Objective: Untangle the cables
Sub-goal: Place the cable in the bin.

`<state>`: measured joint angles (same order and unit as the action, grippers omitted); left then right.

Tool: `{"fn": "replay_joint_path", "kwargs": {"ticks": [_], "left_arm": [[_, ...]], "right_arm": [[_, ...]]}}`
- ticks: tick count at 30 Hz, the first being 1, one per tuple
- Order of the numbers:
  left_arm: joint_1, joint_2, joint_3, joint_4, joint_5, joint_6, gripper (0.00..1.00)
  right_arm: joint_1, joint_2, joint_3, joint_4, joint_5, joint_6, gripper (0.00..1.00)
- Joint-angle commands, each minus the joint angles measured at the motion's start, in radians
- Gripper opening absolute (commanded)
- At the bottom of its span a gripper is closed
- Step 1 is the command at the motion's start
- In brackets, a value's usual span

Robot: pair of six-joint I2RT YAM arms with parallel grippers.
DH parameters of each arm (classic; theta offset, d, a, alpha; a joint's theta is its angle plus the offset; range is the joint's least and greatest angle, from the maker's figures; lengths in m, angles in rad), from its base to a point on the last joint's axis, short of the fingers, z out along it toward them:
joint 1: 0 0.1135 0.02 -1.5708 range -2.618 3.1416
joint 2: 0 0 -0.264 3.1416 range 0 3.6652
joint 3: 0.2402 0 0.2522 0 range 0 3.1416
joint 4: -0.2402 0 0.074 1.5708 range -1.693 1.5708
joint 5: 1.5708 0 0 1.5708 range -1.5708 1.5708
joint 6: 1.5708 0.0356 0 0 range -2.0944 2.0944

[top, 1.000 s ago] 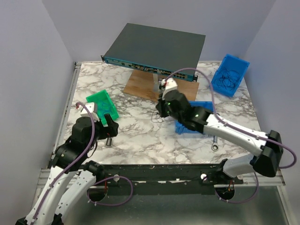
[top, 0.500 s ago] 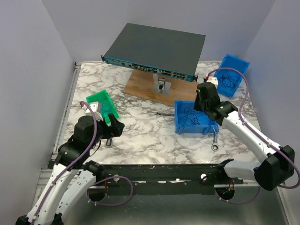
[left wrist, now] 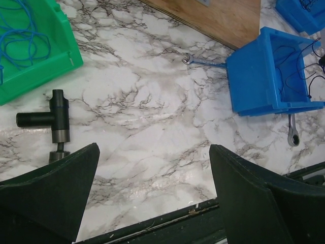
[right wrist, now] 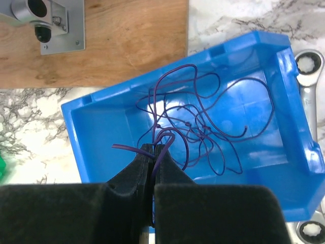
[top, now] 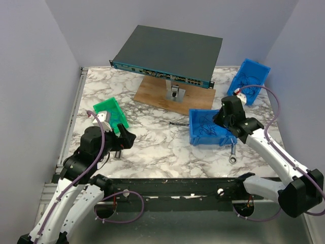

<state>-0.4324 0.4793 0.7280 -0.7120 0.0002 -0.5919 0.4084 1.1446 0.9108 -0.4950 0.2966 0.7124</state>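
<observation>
The cables are a loose tangle of thin purple-blue wires lying in the near blue bin, which stands right of centre in the top view. My right gripper hovers over that bin, shut on one strand that loops up out of the tangle and has a short free end sticking out to the left. My left gripper is open and holds nothing, high over bare marble near the table's front left.
A second blue bin with dark wires leans at the back right. A green bin holds blue wire. A black T-shaped tool, a small wrench, a ratchet wrench, a wooden board, a metal bracket and a network switch are around.
My right arm swung from the table's centre to the right, past the near blue bin, and now hangs over that bin's right side. The left arm barely moved.
</observation>
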Motion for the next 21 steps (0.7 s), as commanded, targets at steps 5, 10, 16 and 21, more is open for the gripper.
{"fn": "replay_joint_path", "kwargs": {"ticks": [5,10,16,21], "left_arm": [[-0.005,-0.002,-0.034,0.063,0.049,-0.009,0.92],[-0.005,-0.002,-0.052,0.082,0.064,0.0,0.92],[-0.006,-0.026,-0.054,0.081,0.066,0.013,0.93],[-0.006,-0.045,-0.06,0.083,0.067,0.023,0.95]], "right_arm": [[-0.003,-0.022,-0.008,-0.132,0.032,0.15,0.01],[-0.002,0.015,0.001,-0.131,0.03,0.177,0.02],[-0.004,0.024,0.022,-0.055,0.072,0.2,0.07],[-0.003,0.076,0.073,-0.108,0.07,0.215,0.84]]}}
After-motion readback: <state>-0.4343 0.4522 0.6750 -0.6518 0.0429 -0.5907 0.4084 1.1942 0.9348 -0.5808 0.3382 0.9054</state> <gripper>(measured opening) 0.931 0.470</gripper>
